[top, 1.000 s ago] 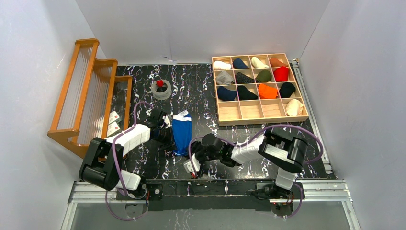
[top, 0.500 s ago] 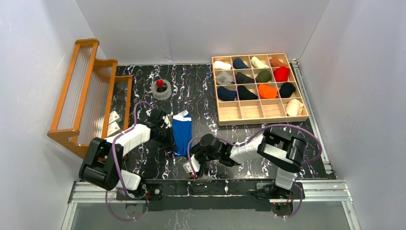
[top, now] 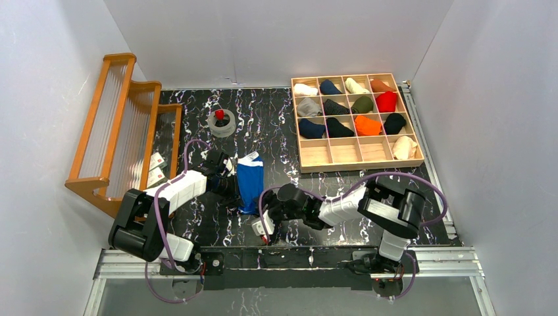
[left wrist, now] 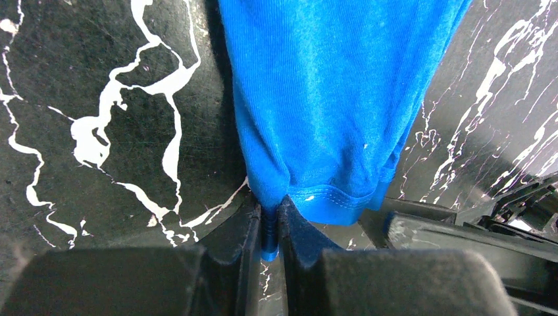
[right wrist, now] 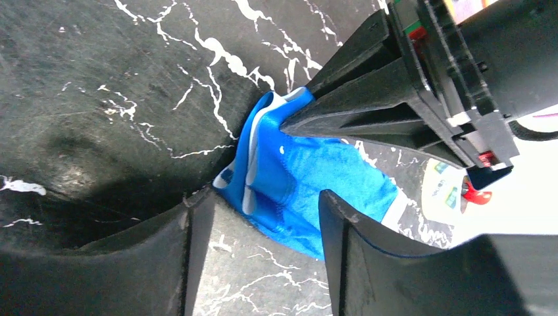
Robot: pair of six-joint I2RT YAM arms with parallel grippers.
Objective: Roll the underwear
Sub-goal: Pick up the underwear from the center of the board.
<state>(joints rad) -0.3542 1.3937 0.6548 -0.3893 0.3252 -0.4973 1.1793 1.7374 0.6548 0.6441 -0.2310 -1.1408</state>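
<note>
Right now the left gripper (left wrist: 270, 227) is clenched on a hem edge of the soft royal-blue fabric boxer briefs (left wrist: 329, 99), which lie flat on the black white-veined table (left wrist: 99, 131) and stretch away ahead of its jaws. The right gripper (right wrist: 263, 210) stands released, jaws spread, with a white-trimmed corner of the briefs just ahead of the gap between them. To roll well, I judge those jaws should bite every layer squarely, then turn the end over evenly against the left pinch. A skewed bite would likely give a loose, coned roll.
</note>
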